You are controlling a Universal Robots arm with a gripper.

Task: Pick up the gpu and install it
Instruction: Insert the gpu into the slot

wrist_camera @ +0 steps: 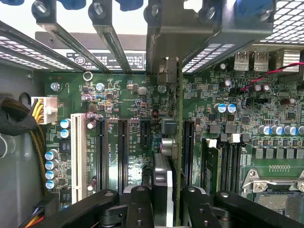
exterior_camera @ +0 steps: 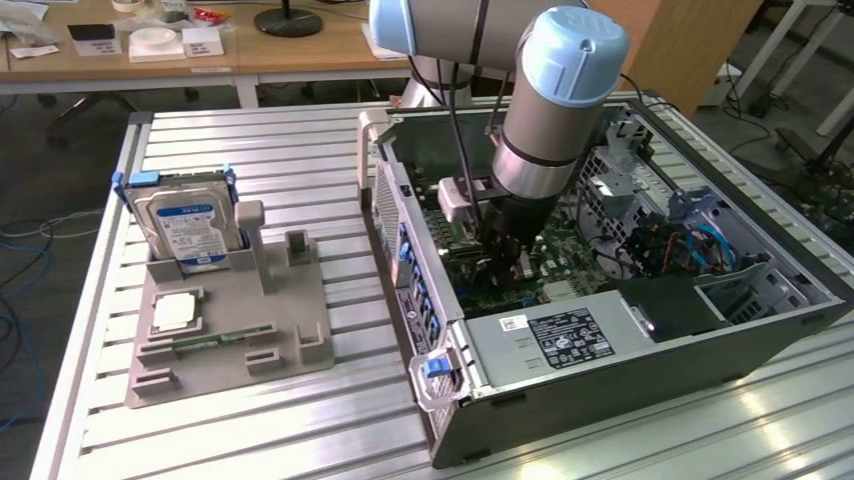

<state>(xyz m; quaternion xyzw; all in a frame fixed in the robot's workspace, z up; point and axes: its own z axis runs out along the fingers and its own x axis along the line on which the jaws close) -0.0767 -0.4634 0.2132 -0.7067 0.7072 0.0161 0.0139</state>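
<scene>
Wrist view shows the gpu (wrist_camera: pixel 168 171) held edge-on between the pincer's (wrist_camera: pixel 167 204) two black fingers (wrist_camera: pixel 140 206), which are closed on it from both sides; its thin green board edge and a dark body run upright away from the camera, with a silvery end bracket (wrist_camera: pixel 167 71) at the far end near the case's rear slot bars (wrist_camera: pixel 109 42). The card stands directly over the motherboard (wrist_camera: pixel 128 104), lined up among the long black expansion slots (wrist_camera: pixel 122 152), with several slots to the left of it and one close on its right; whether its edge is already seated in a slot cannot be told. A white slot (wrist_camera: pixel 76 152), blue-topped capacitors (wrist_camera: pixel 51 166) and a bundle of yellow and black wires (wrist_camera: pixel 40 111) lie off to one side, memory sockets (wrist_camera: pixel 228 166) to the other. Exterior view has the arm (exterior_camera: pixel 554 110) reaching straight down into the open computer case (exterior_camera: pixel 601 330), which lies on its side on the slatted counter (exterior_camera: pixel 267 150). On the exterior view's left, well apart from the case, a grey holder (exterior_camera: pixel 227 320) carries an upright hard drive (exterior_camera: pixel 187 225) with a blue label.
</scene>
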